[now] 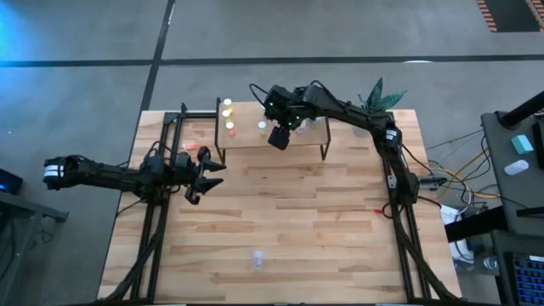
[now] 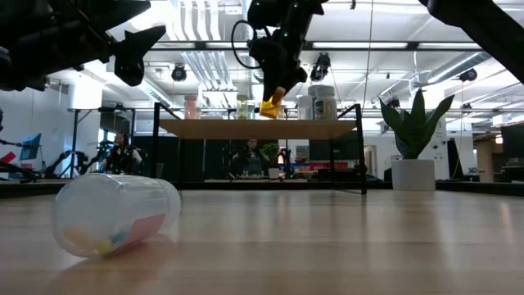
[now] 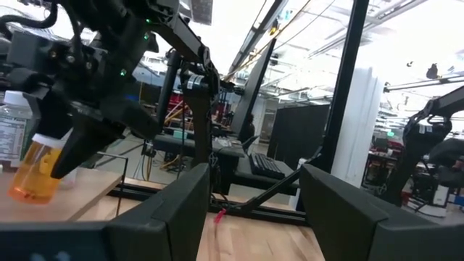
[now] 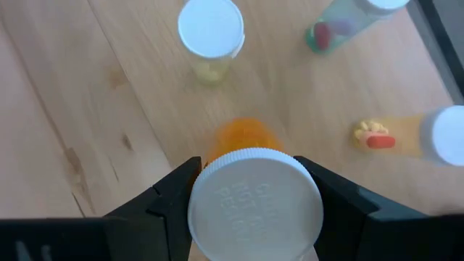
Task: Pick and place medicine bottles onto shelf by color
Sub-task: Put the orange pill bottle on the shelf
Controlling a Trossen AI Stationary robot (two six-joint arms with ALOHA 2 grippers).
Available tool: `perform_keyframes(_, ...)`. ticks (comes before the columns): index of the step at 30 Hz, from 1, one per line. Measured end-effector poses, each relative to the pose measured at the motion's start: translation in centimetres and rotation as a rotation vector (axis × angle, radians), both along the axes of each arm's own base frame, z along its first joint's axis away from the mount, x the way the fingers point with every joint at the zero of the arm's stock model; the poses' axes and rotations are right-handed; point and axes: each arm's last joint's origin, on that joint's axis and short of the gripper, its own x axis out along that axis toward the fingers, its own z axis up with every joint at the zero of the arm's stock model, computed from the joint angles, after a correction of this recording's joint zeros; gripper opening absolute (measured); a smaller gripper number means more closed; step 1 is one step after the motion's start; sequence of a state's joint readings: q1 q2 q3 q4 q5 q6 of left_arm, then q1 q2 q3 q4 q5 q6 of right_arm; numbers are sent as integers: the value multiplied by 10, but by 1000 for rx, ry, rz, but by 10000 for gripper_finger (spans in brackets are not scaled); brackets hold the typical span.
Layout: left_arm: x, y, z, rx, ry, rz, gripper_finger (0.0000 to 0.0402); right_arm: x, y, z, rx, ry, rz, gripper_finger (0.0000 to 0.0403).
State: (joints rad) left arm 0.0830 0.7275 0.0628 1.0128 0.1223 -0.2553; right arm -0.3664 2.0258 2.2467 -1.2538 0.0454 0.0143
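Orange, translucent plastic with a white screw cap: that small medicine bottle (image 4: 250, 192) sits clamped between the right gripper (image 1: 280, 135)'s two dark fingers, which press on either side of its cap. Its long axis runs close to vertical, cap up against the wrist and orange body pointing down, though the low view shows it slightly tilted. It hangs over the low light-wood shelf on thin black legs (image 1: 297, 138), just above the board and, as far as I can tell, not yet touching it.

Taking that shelf as the landmark, the held bottle is above the board's near edge, about midway along its length. Directly under it the board shows bare wood. Already standing on the shelf around it are a yellowish white-capped bottle (image 4: 210, 32), a clear bottle with red and green pills (image 4: 341, 22) and a yellow bottle with a white cap (image 4: 428, 134), each apart from the drop point.

So the move ahead looks like a short straight lowering, then a release.

The left gripper (image 1: 202, 174) waits off the shelf's left front corner, over the tabletop, fingers spread and empty. Well in front of the shelf, a clear bottle (image 1: 256, 259) lies on its side.
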Motion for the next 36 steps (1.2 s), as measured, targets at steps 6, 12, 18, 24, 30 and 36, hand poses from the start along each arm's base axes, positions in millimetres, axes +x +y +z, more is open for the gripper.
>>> perform_keyframes(6,2,0,-2,-1,14,0,199,3,-1,-5,-3,13,0,199)
perform_keyframes(12,3,0,-3,-2,24,0,199,2,-2,-5,-19,19,-3,204)
perform_keyframes(18,3,0,-2,-2,19,0,199,2,-5,-5,-29,15,-23,237)
perform_keyframes(24,3,0,-2,-2,21,0,199,1,-6,-5,-50,22,-36,258)
perform_keyframes(30,3,0,-2,-2,21,0,199,0,-5,-2,-45,22,-46,268)
perform_keyframes(36,4,0,-3,-2,26,-1,199,-4,-4,13,-45,-9,-67,266)
